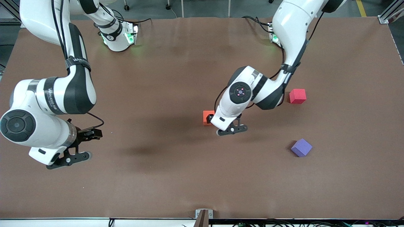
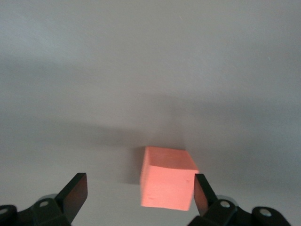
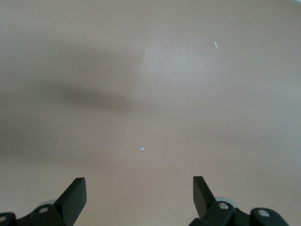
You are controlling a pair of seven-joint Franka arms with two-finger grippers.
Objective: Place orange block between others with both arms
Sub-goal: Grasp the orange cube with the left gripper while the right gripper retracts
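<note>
The left end effector (image 2: 141,195), fingers apart, is still well above the small matte orange cube (image 2: 168,181) on the brown bench (image 1: 176,176), apparently lined up to grip it. The pinkish-red cube (image 1: 297,96) and purple cube (image 1: 301,147) sit toward the left arm's end, with a gap between them for the orange one. The right end effector (image 3: 139,195) moves, fingers apart, over bare bench.

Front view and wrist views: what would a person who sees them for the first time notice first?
The left gripper, fingers open, is over the orange block near the middle of the brown table; the block sits on the table, well below the fingers. The pinkish-red cube and the purple cube lie apart toward the left arm's end, the purple one nearer the front camera. The right gripper moves, open, over bare table at the right arm's end.
</note>
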